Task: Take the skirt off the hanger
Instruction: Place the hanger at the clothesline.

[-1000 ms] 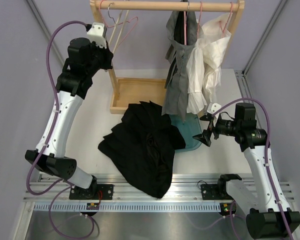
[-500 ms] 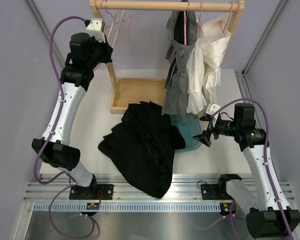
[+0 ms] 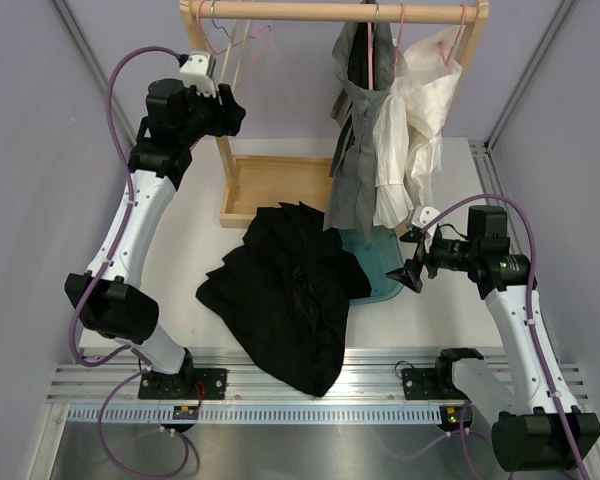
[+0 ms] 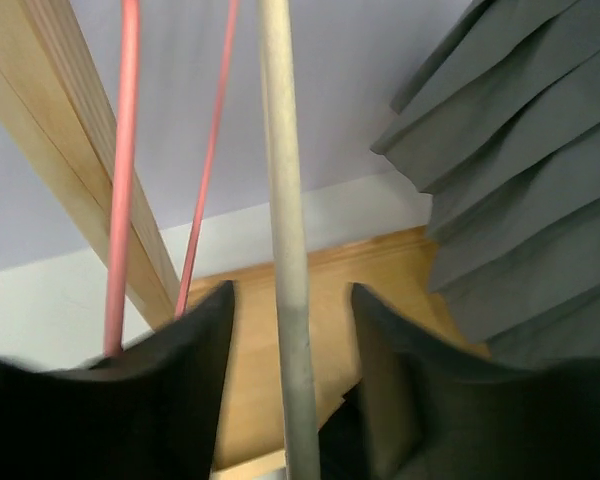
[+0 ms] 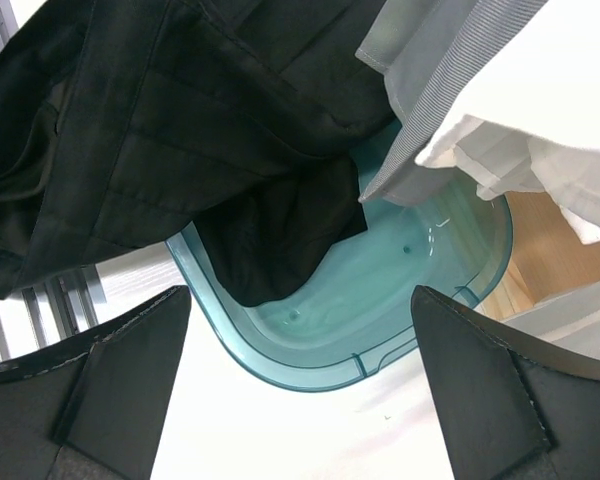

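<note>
The left arm stands tall from its base at the near left. Its elbow juts out to the left and its long white forearm climbs to the far-left corner of the wooden rack, where the wrist bends right past the rack's left post [image 3: 220, 140]. The left tool [image 3: 235, 108] [image 4: 291, 295] is spread. In the wrist view a beige hanger bar [image 4: 280, 150] runs between its two fingers with a gap on either side, so it is not pinched. Pink hanger wires [image 4: 122, 180] hang just left of that bar. The right arm rises from the near right and folds at the elbow, with its wrist turned left. The right tool [image 3: 412, 252] [image 5: 298, 300] is opened wide and holds nothing, hovering over the near right edge of the teal tub [image 3: 388, 270] [image 5: 280, 370]. The dress [image 3: 352, 185] [image 4: 520, 180] is grey and pleated. It is on its pink hanger [image 3: 369, 55] on the rail [image 3: 310, 12], right of centre, and its lower end drops toward the tub. A white garment [image 3: 420, 120] [image 5: 540, 90] hangs touching it on the right. The black pleated skirt [image 3: 280, 290] [image 5: 130, 130] lies spread on the tabletop [image 3: 180, 240] between the arms. Its right edge drapes into the tub and its far edge reaches the rack's wooden base tray [image 3: 280, 175].
</note>
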You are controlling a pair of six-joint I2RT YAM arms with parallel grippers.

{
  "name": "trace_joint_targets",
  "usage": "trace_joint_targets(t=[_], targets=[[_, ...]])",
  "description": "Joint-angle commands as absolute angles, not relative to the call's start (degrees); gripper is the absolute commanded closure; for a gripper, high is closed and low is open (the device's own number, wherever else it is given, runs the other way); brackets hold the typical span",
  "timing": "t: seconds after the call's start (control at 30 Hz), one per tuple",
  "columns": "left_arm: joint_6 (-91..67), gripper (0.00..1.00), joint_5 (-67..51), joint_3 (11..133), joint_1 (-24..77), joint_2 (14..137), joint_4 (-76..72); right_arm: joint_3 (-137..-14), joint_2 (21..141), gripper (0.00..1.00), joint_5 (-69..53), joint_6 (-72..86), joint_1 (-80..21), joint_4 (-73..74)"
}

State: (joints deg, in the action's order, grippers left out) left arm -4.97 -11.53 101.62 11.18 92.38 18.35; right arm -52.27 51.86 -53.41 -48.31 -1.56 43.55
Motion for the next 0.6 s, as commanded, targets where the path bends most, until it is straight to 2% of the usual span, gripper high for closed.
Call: trace_joint_targets(t=[0.0, 0.1, 0.27, 0.4, 0.43, 0.57], targets=[[-6.3, 0.38, -14.5, 100.0, 10.8, 88.1, 14.9, -52.4, 51.9, 0.01, -53.5, -49.7, -0.9, 44.2], [-6.4, 0.24, -15.6, 96.9, 10.8, 84.2, 14.9, -52.4, 52.1, 0.00, -53.9, -49.8, -0.9, 44.6], [-5.7, 0.16, -17.3, 84.3, 10.8, 70.5, 11.3, -52.4, 52.6, 0.01, -54.6, -50.1, -1.0, 44.8], [-5.3, 0.07, -21.0, 66.0, 11.1, 56.5, 1.2, -52.5, 53.2, 0.01, -54.2, -50.2, -0.9, 44.9], [-6.1, 0.01, -21.4, 57.5, 11.2, 53.5, -5.6, -52.6, 53.3, 0.01, -54.3, -50.0, -0.9, 44.7], [-6.8, 0.01, -17.7, 40.3, 11.9, 40.1, -14.6, -52.3, 53.7, 0.00, -57.6, -46.5, -0.8, 43.0]])
